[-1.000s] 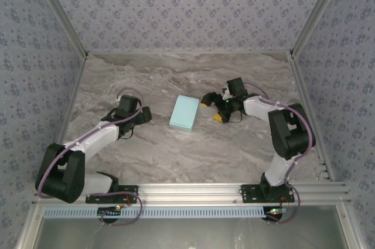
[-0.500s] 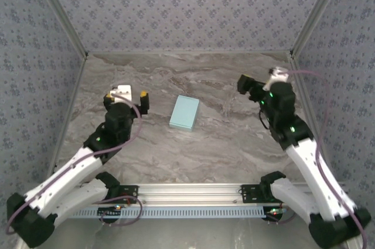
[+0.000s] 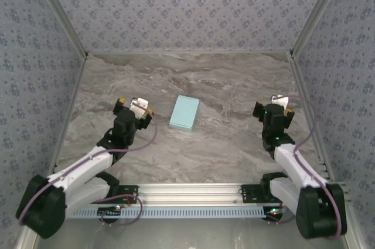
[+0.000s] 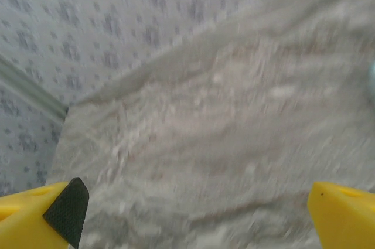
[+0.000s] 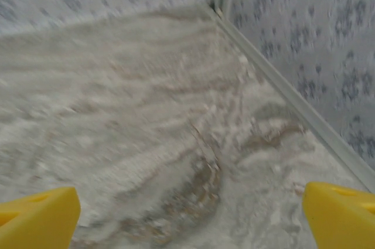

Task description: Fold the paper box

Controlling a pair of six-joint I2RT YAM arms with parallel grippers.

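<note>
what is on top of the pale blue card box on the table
Nothing rests on the pale blue rectangular card box; its top face is bare. It lies on the grey marble-patterned table, hiding the patch beneath; its inside is closed off.

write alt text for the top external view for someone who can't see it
A small pale blue paper box lies flat near the middle of a marble-patterned table, with nothing touching it. The left claw and right claw are open on either side of it, each well apart from it. Patterned walls enclose the table.
</note>
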